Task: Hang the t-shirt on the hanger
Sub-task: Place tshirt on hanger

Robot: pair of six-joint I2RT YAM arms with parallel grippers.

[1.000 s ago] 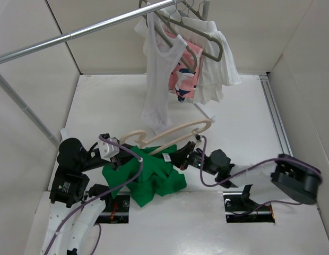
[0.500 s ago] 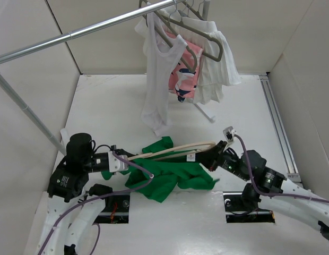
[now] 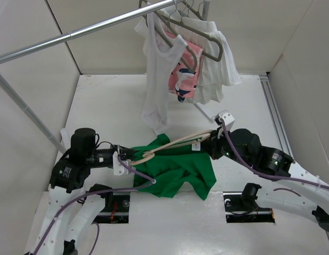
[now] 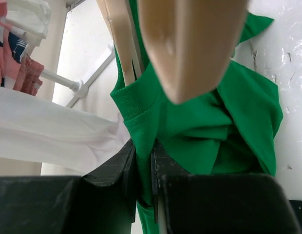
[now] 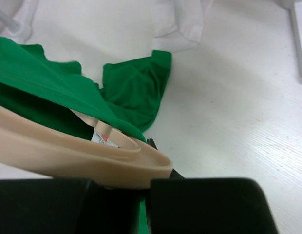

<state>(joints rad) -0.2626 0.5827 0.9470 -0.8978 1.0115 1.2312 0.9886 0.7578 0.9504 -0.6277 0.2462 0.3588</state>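
The bright green t-shirt (image 3: 175, 170) hangs bunched above the white table between my two grippers. The cream hanger (image 3: 178, 142) runs slantwise across its top, partly inside the fabric. My left gripper (image 3: 126, 159) is shut on a fold of the t-shirt near the hanger's left end; the left wrist view shows its jaws (image 4: 143, 168) pinching green cloth (image 4: 229, 112) under the hanger (image 4: 190, 44). My right gripper (image 3: 207, 149) is shut at the hanger's right end. The right wrist view shows the hanger arm (image 5: 68, 153) across the gripper (image 5: 143, 195), with green cloth (image 5: 131, 92) and the white neck label (image 5: 100, 134) beside it.
A metal rail (image 3: 74, 34) crosses the back, carrying grey-brown hangers (image 3: 207, 40), a white tank top (image 3: 156, 90) and a pink patterned garment (image 3: 183, 79). The rack's foot (image 3: 204, 112) stands just behind the hanger. White walls close in the table on three sides.
The hanger has gone from lifted above the t-shirt to running partly inside it. The right arm swung out to the right, and the t-shirt has been drawn out rightward along the hanger.
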